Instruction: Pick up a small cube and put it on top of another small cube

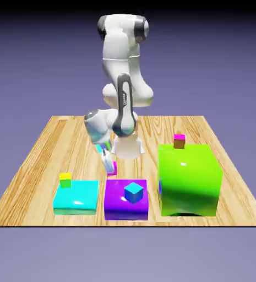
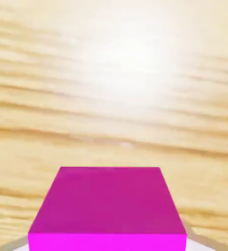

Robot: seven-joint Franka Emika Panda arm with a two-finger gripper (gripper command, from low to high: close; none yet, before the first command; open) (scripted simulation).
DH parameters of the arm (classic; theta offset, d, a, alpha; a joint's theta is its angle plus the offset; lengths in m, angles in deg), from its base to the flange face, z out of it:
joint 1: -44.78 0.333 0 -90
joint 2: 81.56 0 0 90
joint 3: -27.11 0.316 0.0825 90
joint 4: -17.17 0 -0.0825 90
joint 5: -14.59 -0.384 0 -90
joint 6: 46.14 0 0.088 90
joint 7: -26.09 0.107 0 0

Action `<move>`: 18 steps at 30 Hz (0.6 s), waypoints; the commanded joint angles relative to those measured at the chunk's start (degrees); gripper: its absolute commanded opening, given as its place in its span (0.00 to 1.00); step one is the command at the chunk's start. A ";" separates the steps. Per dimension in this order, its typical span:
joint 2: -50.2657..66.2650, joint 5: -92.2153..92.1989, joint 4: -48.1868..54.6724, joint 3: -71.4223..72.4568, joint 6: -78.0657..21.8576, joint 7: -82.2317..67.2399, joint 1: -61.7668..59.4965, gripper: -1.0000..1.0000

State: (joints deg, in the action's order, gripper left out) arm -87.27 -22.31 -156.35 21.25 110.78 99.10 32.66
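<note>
wooden table (image 1: 36, 160) fills mid frame w/ 3 big blocks along its lower edge: flat cyan block (image 1: 77, 199) lower left, purple block (image 1: 119, 206) lower centre, tall green block (image 1: 190, 179) at right. tiny yellow-green cube (image 1: 65, 179) sits on cyan's upper-left corner, small blue cube (image 1: 134, 192) on the purple, brown-sided magenta-topped cube (image 1: 179, 141) on the green's top.

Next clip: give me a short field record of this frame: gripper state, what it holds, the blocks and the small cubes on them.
gripper: shut on the small magenta-pink cube, low over the table
purple block: small blue cube on top
cyan block: small yellow-green cube at its far corner
green block: tallest; tiny magenta-topped brown cube on top
stacking: not yet done
</note>
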 commanded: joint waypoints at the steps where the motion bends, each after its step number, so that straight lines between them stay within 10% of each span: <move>1: -1.40 2.49 -0.48 -0.81 -0.70 1.88 0.08 0.00; 18: -0.08 10.90 20.47 22.24 -12.41 38.70 -13.77 0.00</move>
State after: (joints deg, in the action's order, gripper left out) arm -87.35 -11.46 -135.88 43.48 98.44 137.77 18.91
